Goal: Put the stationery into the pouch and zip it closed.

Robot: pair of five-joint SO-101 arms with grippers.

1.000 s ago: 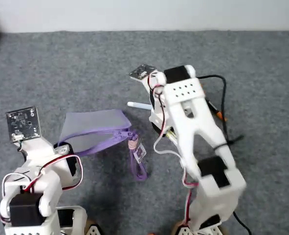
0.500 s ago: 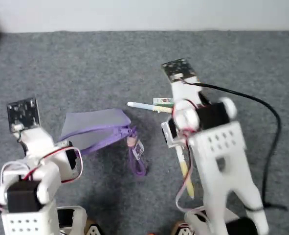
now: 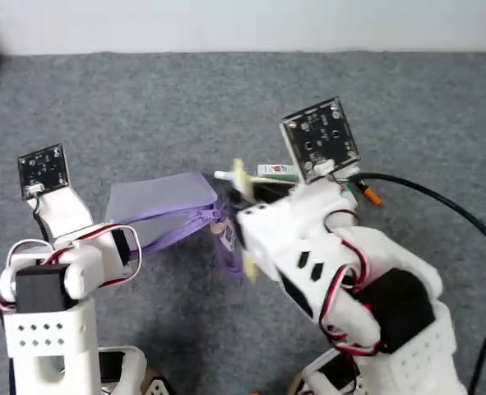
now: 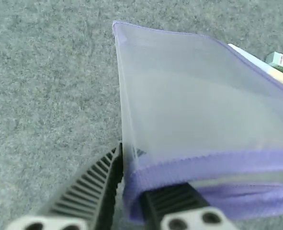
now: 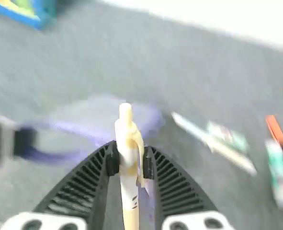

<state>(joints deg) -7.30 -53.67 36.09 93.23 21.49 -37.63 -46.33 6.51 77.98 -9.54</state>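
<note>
Now my right gripper (image 5: 129,158) pinches the yellow pen (image 3: 241,175); the pouch (image 3: 160,202), clamped by my left gripper (image 4: 131,189), lies just left in frame.

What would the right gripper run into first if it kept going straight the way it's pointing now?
Most likely the purple pouch: the right gripper, with the yellow pen held crosswise, points toward it. Depth is hard to judge.

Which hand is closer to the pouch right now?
Left. The left hand grips the pouch at its edge by the zip; the right hand, holding a yellow pen, is beside the pouch's zip-pull end.
</note>
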